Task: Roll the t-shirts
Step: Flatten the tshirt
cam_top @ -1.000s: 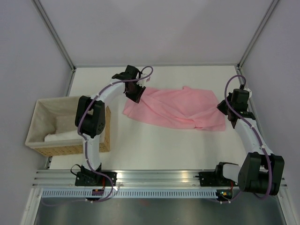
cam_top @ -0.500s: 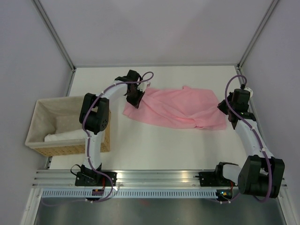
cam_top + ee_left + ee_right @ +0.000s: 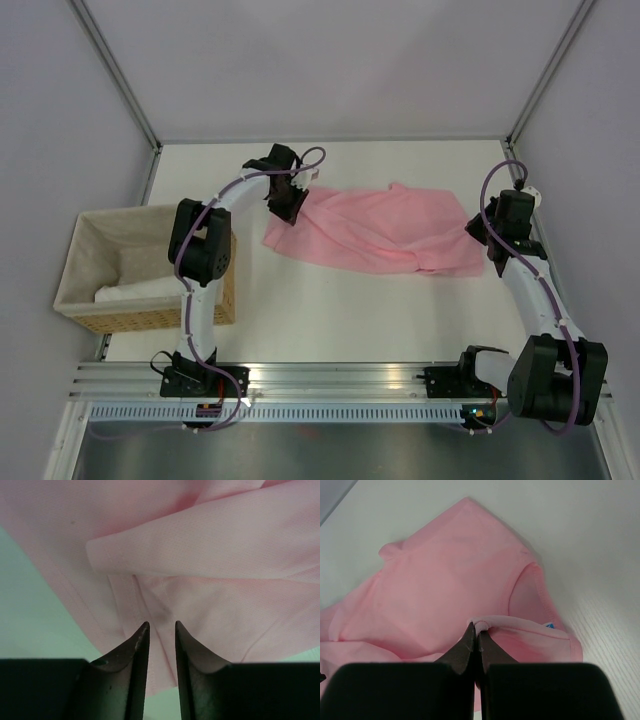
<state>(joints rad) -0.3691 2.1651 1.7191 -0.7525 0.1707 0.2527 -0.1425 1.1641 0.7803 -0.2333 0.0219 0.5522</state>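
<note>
Pink t-shirt (image 3: 375,232) — spread flat, long axis running left to right.

rumpled pink t-shirt (image 3: 375,232) on table

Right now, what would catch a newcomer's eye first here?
A pink t-shirt lies crumpled across the white table. The right end effector pinches a fold at one end; the left end effector hangs over the other, jaws slightly apart. A wicker basket sits at the left.
</note>
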